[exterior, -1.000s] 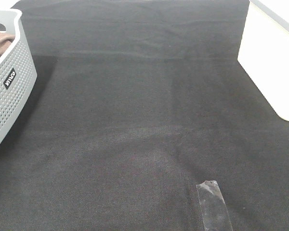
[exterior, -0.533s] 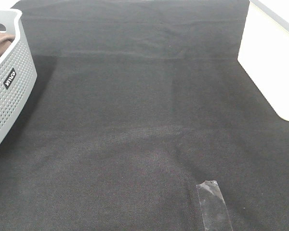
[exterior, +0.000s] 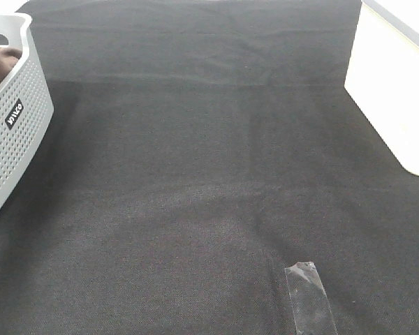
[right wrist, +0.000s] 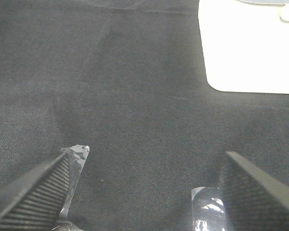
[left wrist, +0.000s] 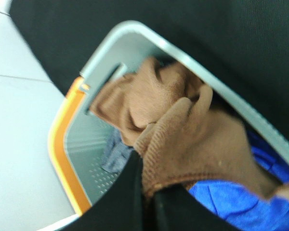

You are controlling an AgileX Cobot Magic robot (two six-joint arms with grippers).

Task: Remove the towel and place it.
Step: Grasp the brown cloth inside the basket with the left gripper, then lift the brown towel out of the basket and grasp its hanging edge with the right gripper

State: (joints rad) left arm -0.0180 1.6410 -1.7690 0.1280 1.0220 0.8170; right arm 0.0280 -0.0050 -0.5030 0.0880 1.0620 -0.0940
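Brown towel (left wrist: 192, 139) in left claw (left wrist: 147, 188)'s pinch

ctr cloth (exterior: 209, 174) free | L edge: basket (exterior: 17, 132) | R: prob. white box (exterior: 398, 84)

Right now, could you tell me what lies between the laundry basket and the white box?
Only bare black table cloth, as the exterior high view shows.

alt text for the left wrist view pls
A crumpled brown towel lies in a pale perforated basket, its edge pinched in the shut left gripper. A blue cloth lies under it, and the basket, with an orange band on one rim, stands on a black table cloth.
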